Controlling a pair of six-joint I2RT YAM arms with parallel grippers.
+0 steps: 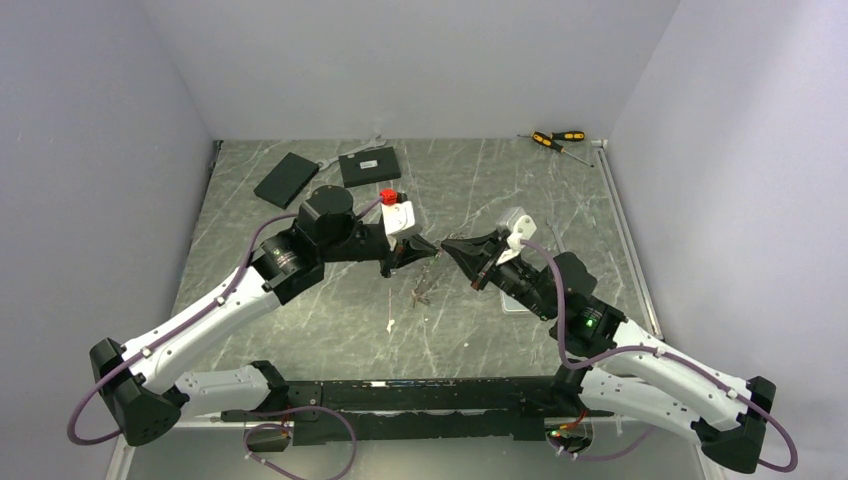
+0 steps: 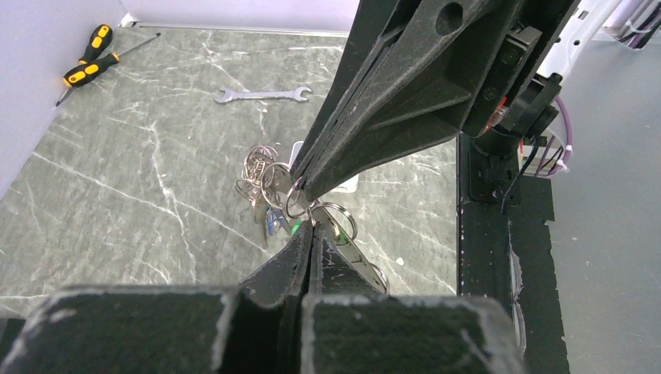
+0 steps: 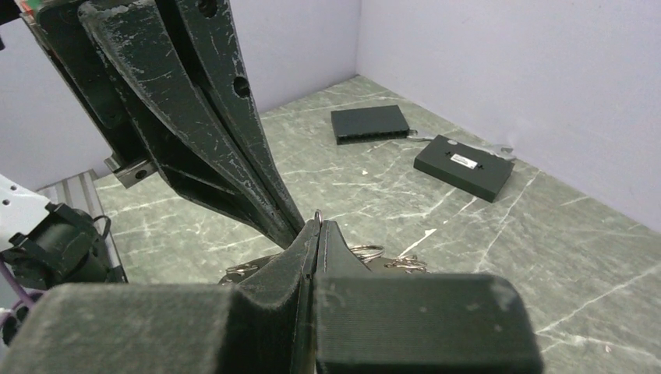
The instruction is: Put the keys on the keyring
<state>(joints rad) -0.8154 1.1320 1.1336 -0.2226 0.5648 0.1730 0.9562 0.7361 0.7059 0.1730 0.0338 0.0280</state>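
Both grippers meet tip to tip above the table's middle. My left gripper [image 1: 413, 258] [image 2: 312, 227] is shut, and a green-tagged key [image 2: 297, 227] shows at its tips. My right gripper [image 1: 447, 245] [image 3: 318, 224] is shut on a thin silver ring of the keyring [image 2: 296, 199] [image 3: 318, 214], whose edge pokes out between its fingers. More linked rings and keys [image 2: 257, 175] [image 1: 425, 285], one with a blue head [image 2: 273, 221], hang and rest just below the tips. The grippers hide the rest of the bunch.
Two flat black boxes [image 1: 286, 179] [image 1: 369, 167] lie at the back left, also in the right wrist view [image 3: 369, 123] [image 3: 463, 166]. A wrench [image 2: 263, 95] lies on the marble. Yellow-and-black screwdrivers [image 1: 558, 140] [image 2: 90, 54] sit in the back right corner.
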